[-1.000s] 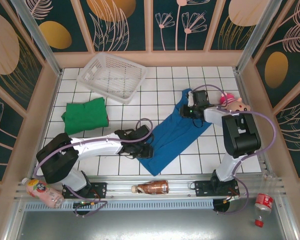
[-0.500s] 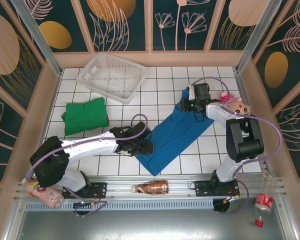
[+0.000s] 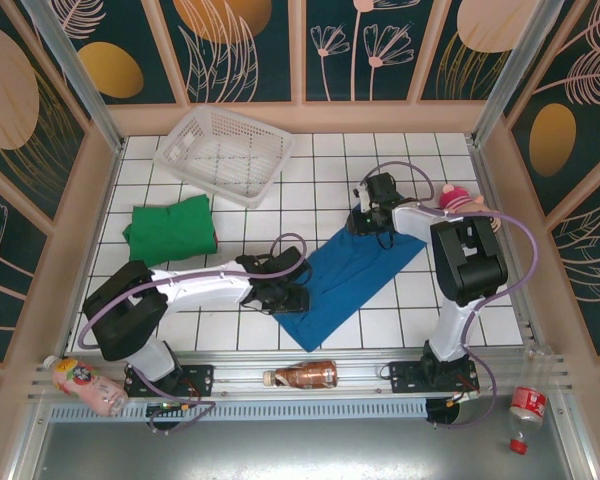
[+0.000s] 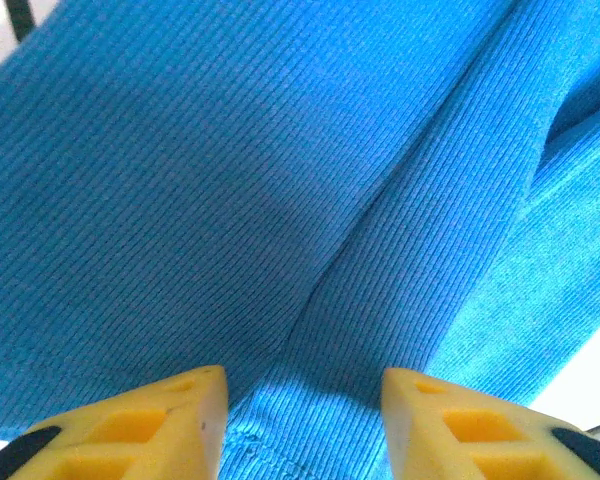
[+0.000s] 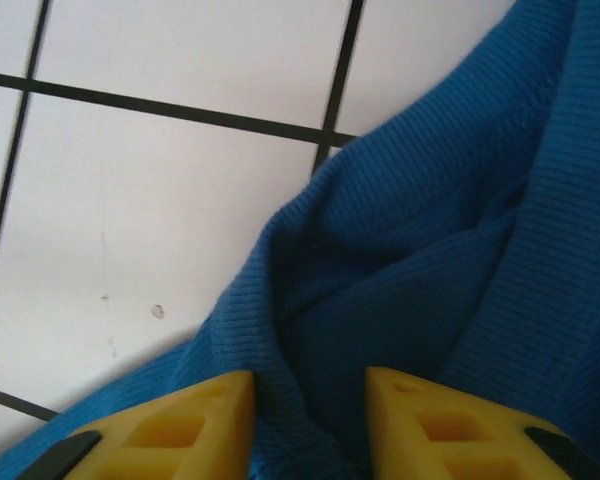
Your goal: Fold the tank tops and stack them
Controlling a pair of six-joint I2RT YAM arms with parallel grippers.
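Top view: the blue tank top (image 3: 352, 272) lies spread on the white tiled table (image 3: 310, 170) a little toward 4 o'clock from the middle, a long strip slanting from 7 o'clock up to 1 o'clock. The left gripper (image 3: 290, 295) is down on its 8 o'clock edge, and the right gripper (image 3: 365, 215) is down on its 1 o'clock end. The green tank top (image 3: 170, 230) sits folded at 9 o'clock, well apart from the blue one. A white basket (image 3: 162, 155) rests at 11 o'clock. A pink plush toy (image 3: 465, 203) lies at 3 o'clock, just beside the right arm

Left wrist view: ribbed cloth of the blue tank top (image 4: 280, 180) covers nearly everything, with a raised fold running from 1 o'clock down into the gap of the left gripper (image 4: 302, 385). The yellow fingers (image 4: 180, 415) stand apart with cloth between them; I cannot tell whether they are pinching it

Right wrist view: the blue tank top (image 5: 460, 250) spreads over the 3 to 6 o'clock part, with bare table (image 5: 180, 200) toward 10 o'clock. Puckered cloth gathers between the fingers (image 5: 190, 420) of the right gripper (image 5: 310, 385), which stand a little apart; I cannot tell whether it is grasped or released
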